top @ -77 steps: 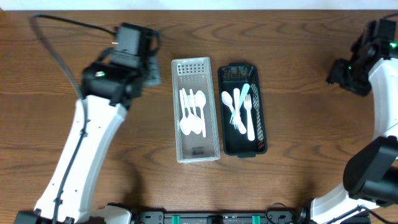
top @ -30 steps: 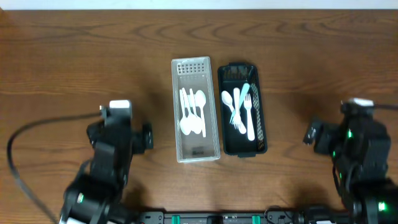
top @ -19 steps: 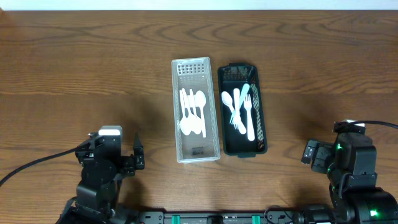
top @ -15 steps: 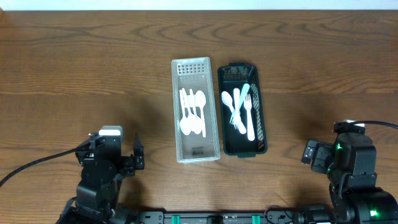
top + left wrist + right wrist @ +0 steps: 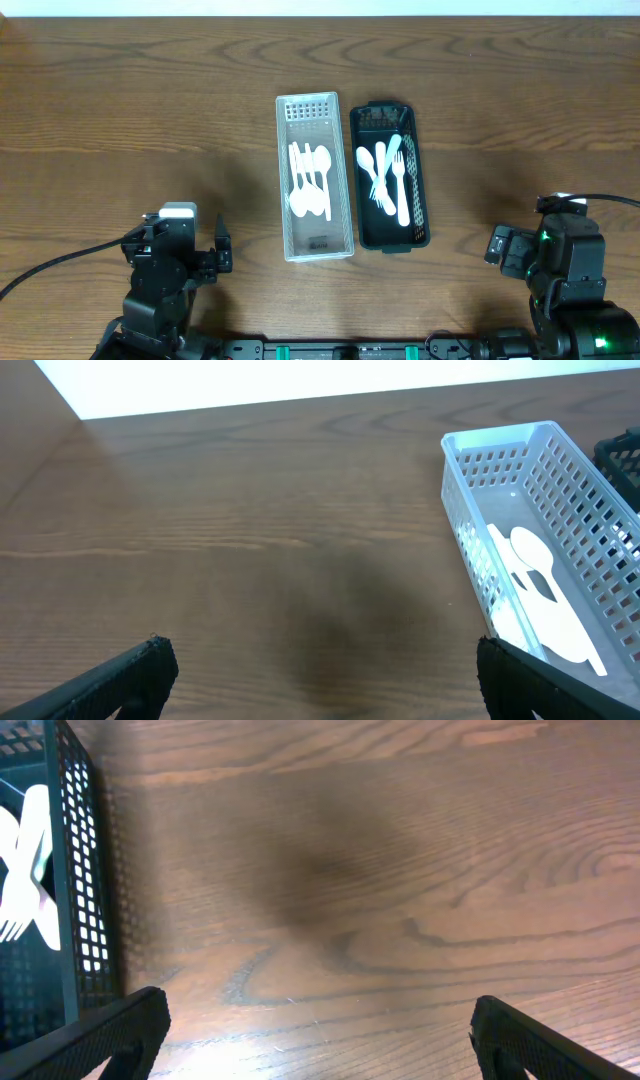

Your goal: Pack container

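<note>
You had two long containers side by side at the middle of the wooden table (image 5: 500,120), both with their long axes running straight away from the robot: one white basket (image 5: 316,246) on the left and one black basket (image 5: 421,190) just beside it on the right. White plastic cutlery (image 5: 309,190) lay lengthwise in each, roughly four pieces apiece, overlapped too much to count surely. Your left gripper (image 5: 320,690) sat near the table's front edge, well left of the white basket, fingers spread wide and empty. Your right gripper (image 5: 320,1050) sat likewise to the right of the black basket, fingers apart, gripping nothing.
</note>
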You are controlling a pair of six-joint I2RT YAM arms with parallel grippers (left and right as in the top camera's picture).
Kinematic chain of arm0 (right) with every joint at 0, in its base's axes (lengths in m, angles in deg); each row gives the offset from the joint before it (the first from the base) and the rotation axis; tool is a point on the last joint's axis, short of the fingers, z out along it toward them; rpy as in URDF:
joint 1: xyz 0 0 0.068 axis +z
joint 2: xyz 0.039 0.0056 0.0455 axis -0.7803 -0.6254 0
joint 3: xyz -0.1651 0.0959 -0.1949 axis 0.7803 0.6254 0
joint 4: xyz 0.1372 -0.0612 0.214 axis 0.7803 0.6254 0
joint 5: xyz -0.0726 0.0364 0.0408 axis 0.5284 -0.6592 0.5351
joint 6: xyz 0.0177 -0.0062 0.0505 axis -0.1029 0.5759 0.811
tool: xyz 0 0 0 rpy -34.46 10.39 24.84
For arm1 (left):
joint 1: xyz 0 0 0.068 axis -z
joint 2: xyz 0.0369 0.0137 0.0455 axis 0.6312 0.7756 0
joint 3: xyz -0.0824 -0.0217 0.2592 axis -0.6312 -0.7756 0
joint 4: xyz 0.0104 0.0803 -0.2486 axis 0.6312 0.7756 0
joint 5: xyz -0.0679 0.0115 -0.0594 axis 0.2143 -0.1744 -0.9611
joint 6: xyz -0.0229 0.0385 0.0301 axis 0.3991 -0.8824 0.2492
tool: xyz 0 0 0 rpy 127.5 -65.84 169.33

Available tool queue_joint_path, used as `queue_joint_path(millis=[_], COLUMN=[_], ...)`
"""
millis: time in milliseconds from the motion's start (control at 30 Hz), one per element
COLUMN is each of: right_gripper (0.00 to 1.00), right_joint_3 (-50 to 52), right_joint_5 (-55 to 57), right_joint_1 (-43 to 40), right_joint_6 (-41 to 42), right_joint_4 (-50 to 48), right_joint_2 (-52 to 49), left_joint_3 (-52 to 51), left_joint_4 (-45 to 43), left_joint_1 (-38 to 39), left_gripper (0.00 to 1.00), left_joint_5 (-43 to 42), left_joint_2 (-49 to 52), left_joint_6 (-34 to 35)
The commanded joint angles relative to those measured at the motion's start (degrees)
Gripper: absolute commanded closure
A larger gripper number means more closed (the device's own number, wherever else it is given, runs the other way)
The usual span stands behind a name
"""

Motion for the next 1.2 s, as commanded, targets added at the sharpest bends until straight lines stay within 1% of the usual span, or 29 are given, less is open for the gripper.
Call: queue_joint_path(millis=[0, 133, 200, 367, 433, 500, 567, 633, 700, 800, 900, 1000, 1067, 1133, 1167], right_gripper=[0.01, 0.01, 0.01, 0.01, 0.01, 0.01, 0.01, 0.01, 0.01, 0.01, 0.01, 0.01, 0.01, 0.01, 0.01], right_joint_3=[0.2, 0.2, 0.2, 0.2, 0.5, 1.9, 5.6, 11.0, 16.8, 25.9, 33.6, 40.7, 44.2, 46.3, 46.2], right_joint_5=[1.0, 1.0, 1.0, 0.6, -2.2, -4.3, -5.2, -6.0, -7.5, -9.1, -9.1, -9.1, -9.1, -10.4, -12.0], right_joint_1=[0.1, 0.1, 0.1, 1.0, 1.0, 0.8, 0.7, 0.7, 0.7, 0.8, 1.2, 1.3, 1.3, 1.3, 1.3], right_joint_6=[0.7, 0.7, 0.7, 0.7, 0.7, 0.6, 0.6, 0.5, 0.0, -1.2, -2.8, -6.7, -9.3, -12.0, -14.8], right_joint_4=[0.1, 0.1, 0.1, 1.4, 2.8, 2.9, 0.6, -4.8, -12.2, -27.1, -40.0, -52.3, -57.0, -57.8, -57.0], right_joint_2=[0.2, 1.8, 4.3, 15.5, 20.6, 24.9, 29.0, 32.2, 34.1, 35.0, 35.0, 35.1, 35.1, 35.1, 35.1], left_joint_3=[-0.3, -0.3, -0.3, -0.3, -0.3, -0.3, -0.3, -0.3, -0.3, -0.3, -0.3, -0.3, -0.3, -0.3, -0.3], left_joint_4=[0.2, 0.2, 0.2, 0.2, 0.2, 0.2, 0.2, 0.2, 0.2, 0.2, 0.2, 0.2, 0.2, 0.2, 0.2], left_joint_1=[0.2, 0.2, 0.2, 0.2, 0.2, 0.2, 0.2, 0.2, 0.2, 0.2, 0.2, 0.2, 0.2, 0.2, 0.2], left_gripper=[0.02, 0.02, 0.02, 0.02, 0.02, 0.02, 0.02, 0.02, 0.02, 0.02, 0.02, 0.02, 0.02, 0.02, 0.02], left_joint_5=[0.5, 0.5, 0.5, 0.5, 0.5, 0.5, 0.5, 0.5, 0.5, 0.5, 0.5, 0.5, 0.5, 0.5, 0.5], left_joint_2=[-0.3, -0.3, -0.3, -0.3, -0.3, -0.3, -0.3, -0.3, -0.3, -0.3, -0.3, -0.3, -0.3, -0.3, -0.3], left_joint_6=[-0.8, -0.8, -0.8, -0.8, -0.8, -0.8, -0.8, -0.8, -0.8, -0.8, -0.8, -0.8, -0.8, -0.8, -0.8])
